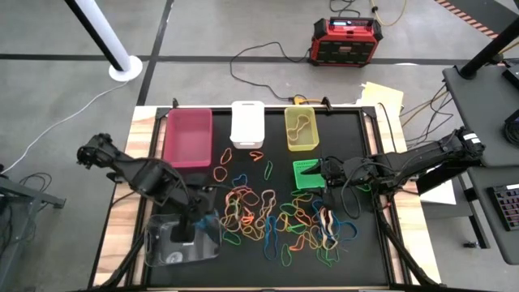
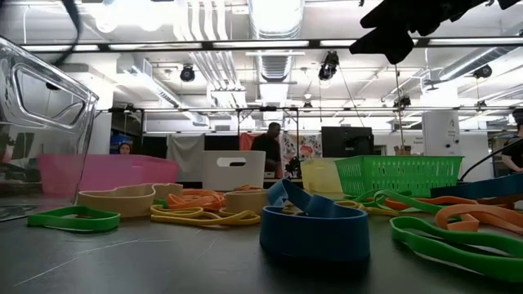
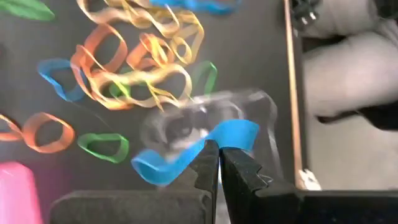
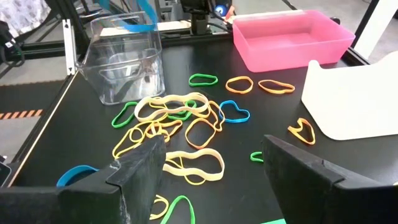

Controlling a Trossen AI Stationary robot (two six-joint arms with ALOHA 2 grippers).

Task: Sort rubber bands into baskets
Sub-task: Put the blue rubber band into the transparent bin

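Many rubber bands (image 1: 268, 219) in orange, yellow, green and blue lie loose on the black mat. My left gripper (image 3: 218, 155) hangs over the clear basket (image 1: 180, 243) at the near left, shut on a blue rubber band (image 3: 233, 133). That band also shows above the clear basket (image 4: 124, 62) in the right wrist view. My right gripper (image 4: 211, 165) stands open and holds nothing beside the green mesh basket (image 1: 306, 173). The pink basket (image 1: 188, 138), white basket (image 1: 247, 123) and yellow basket (image 1: 301, 128) stand along the far edge. My left gripper pinches the blue rubber band between its two fingertips, near the middle of its length (image 3: 205, 148). The fingers come steeply from above. The band is lifted clear; its two ends (image 3: 149, 169) stick out on either side of the fingers, above the clear basket.
A red-black box (image 1: 346, 40) and cables lie on the floor beyond the table. Another thick blue band (image 2: 315, 227) lies close before the low camera. People show in the room behind the table (image 2: 270, 147).
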